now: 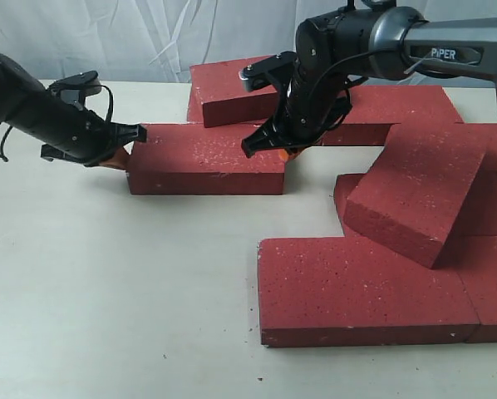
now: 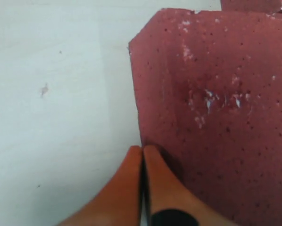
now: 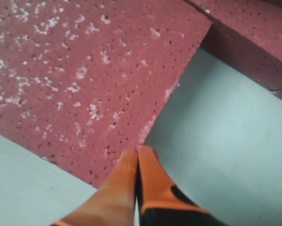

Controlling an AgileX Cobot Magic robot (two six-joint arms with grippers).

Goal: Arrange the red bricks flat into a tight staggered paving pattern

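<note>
The exterior camera stands off the arms, raised, and looks obliquely down across the pale matte tabletop (image 1: pixel 107 291) from a middle distance, with a white crinkled backdrop (image 1: pixel 107 33) behind. The left wrist camera looks along the left gripper (image 2: pixel 142 151), orange fingertips pressed together, very close to one short end of a dark-red, white-speckled rectangular paver brick (image 2: pixel 211 117). The right wrist camera, equally close, looks past the right gripper (image 3: pixel 137 151) onto that brick's opposite end. All three views share this brick.

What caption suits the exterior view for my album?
Left arm and right arm, jaws shut, flank one red brick; a tilted brick rests on others.
</note>
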